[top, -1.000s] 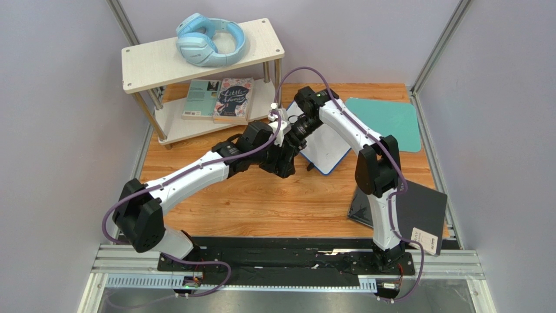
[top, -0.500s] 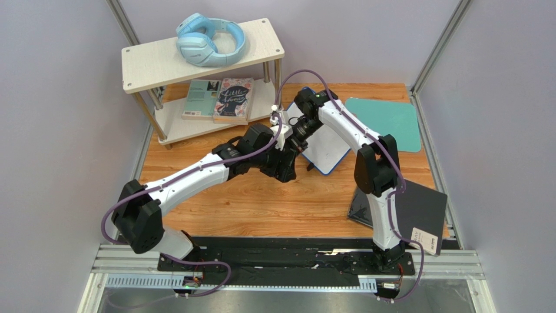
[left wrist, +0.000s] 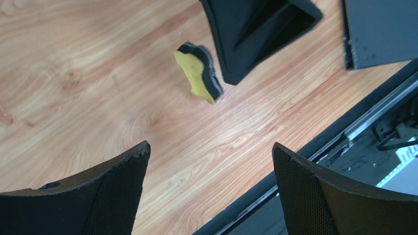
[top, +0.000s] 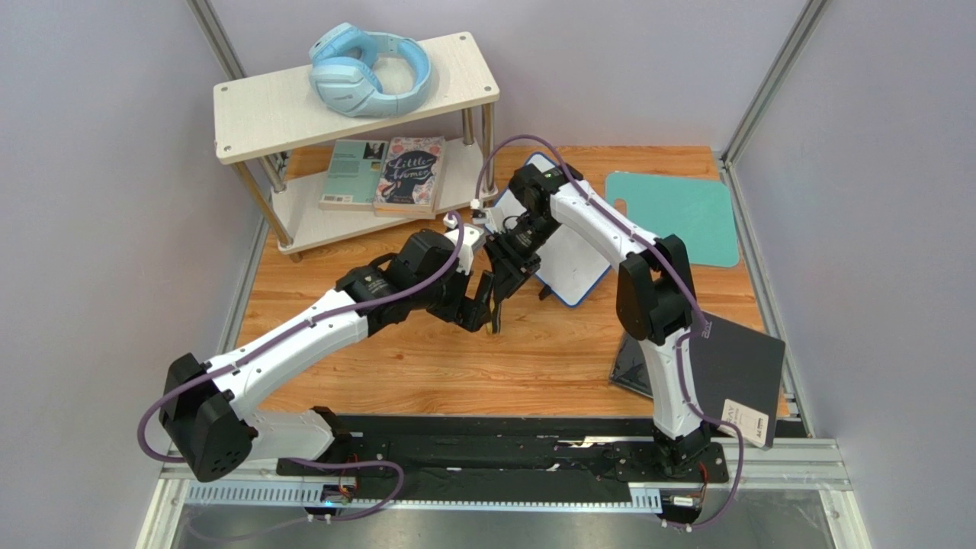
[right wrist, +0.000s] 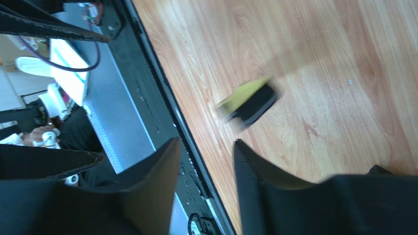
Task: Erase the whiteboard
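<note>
The whiteboard (top: 576, 261), white with a thin dark-blue frame, lies at the table's back centre, partly under my right arm. A yellow-and-black eraser (left wrist: 198, 72) is loose over the wooden table, held by neither gripper; it shows blurred in the right wrist view (right wrist: 248, 102). My right gripper (top: 505, 272) hangs just left of the board, above the eraser, jaws apart and empty (right wrist: 207, 142). My left gripper (top: 481, 307) is close below it, wide open and empty (left wrist: 211, 145). No writing shows on the visible part of the board.
A teal mat (top: 676, 212) lies at the back right. A black glossy panel (top: 733, 372) sits at the front right, also in the left wrist view (left wrist: 382, 29). A two-level shelf (top: 355, 103) with blue headphones (top: 367, 69) and books (top: 390, 172) stands back left.
My left arm has drawn back to the left and towards the near edge, away from the right gripper. My right gripper has moved slightly left, still off the board's edge.
</note>
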`<state>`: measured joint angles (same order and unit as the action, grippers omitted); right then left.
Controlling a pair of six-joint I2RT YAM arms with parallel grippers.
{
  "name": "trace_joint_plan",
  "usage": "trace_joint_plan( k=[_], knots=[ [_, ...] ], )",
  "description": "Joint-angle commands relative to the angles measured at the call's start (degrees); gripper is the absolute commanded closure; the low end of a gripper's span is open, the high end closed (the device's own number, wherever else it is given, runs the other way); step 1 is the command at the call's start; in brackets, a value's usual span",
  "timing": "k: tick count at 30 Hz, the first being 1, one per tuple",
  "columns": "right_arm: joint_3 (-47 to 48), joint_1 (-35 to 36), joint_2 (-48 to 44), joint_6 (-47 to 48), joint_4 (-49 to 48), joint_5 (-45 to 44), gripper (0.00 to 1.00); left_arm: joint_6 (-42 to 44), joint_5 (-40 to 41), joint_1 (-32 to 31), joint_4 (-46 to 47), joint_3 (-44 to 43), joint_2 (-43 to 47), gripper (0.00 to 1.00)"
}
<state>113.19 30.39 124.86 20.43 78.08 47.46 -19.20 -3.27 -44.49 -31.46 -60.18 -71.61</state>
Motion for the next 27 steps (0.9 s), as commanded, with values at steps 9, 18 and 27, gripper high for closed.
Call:
trace_joint_plan(
  k=[9, 18, 27],
  knots=[
    [-0.77, 4.41, -3.83, -1.26, -4.08, -13.79, 0.44, -1.36, 5.72, 0.19, -2.55, -0.37, -2.30, 0.06],
    [-6.13, -2.61, -17.16, -8.73, -13.39, -22.74, 0.40, -3.56, 6.79, 6.87, -4.57, 1.73, 0.68, 0.02],
    [-10.09, -10.51, -30.72, -11.54, -19.11, -26.46, 0.28, -1.63, 6.17, 9.07, -5.19, 0.16, 1.57, 0.02]
  ],
)
